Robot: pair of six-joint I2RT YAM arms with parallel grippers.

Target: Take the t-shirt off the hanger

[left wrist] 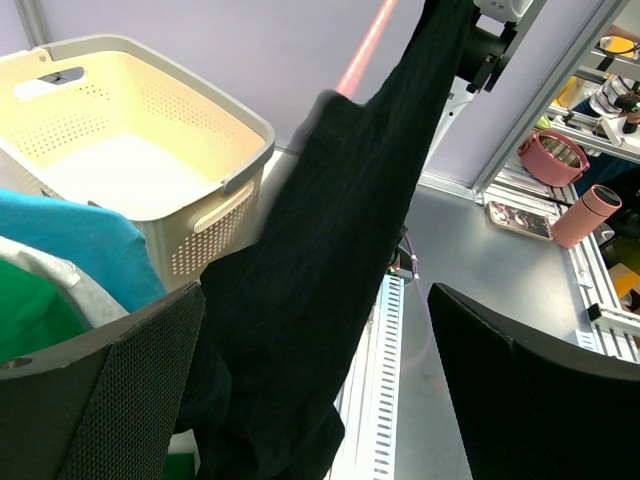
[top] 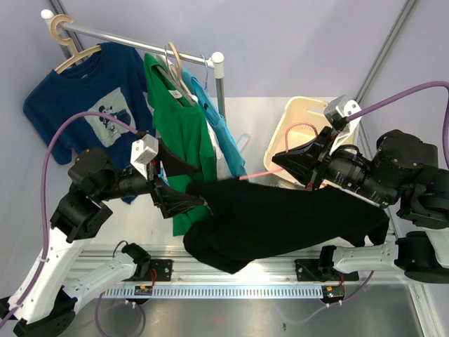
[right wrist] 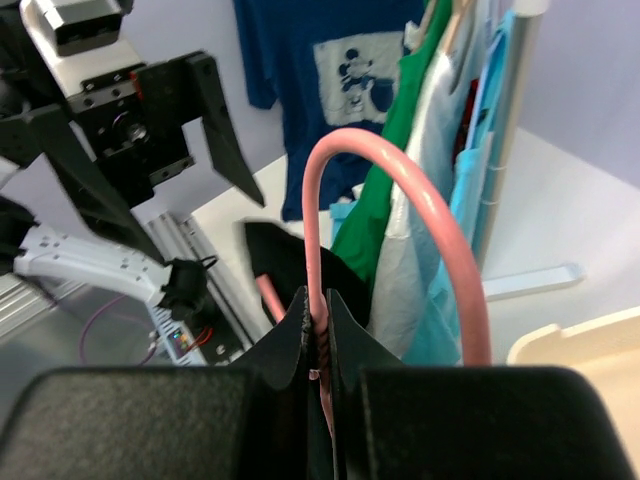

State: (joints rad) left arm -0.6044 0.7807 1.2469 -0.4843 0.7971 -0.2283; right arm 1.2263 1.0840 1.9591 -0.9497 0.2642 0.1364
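Observation:
A black t-shirt [top: 280, 221] hangs on a pink hanger [top: 256, 173], stretched low between the two arms. My right gripper [top: 280, 160] is shut on the hanger's neck [right wrist: 322, 300], with the pink hook [right wrist: 400, 180] curving up above the jaws. A corner of the t-shirt [right wrist: 280, 265] shows beyond them. My left gripper [top: 195, 203] is open at the shirt's left end. In the left wrist view the t-shirt [left wrist: 330, 250] drapes down between the wide-apart fingers [left wrist: 100, 400], nearer the left one, with my left gripper [left wrist: 315, 390] not closed on it. The hanger's arm [left wrist: 365, 45] pokes out at the top.
A cream laundry basket [top: 309, 116] stands behind the right arm, also seen at left [left wrist: 240, 110]. A rack rail [top: 140, 38] at the back left carries a blue t-shirt [top: 91, 98], a green shirt [top: 179, 112] and others. Pink cups [left wrist: 555, 155] sit on a side shelf.

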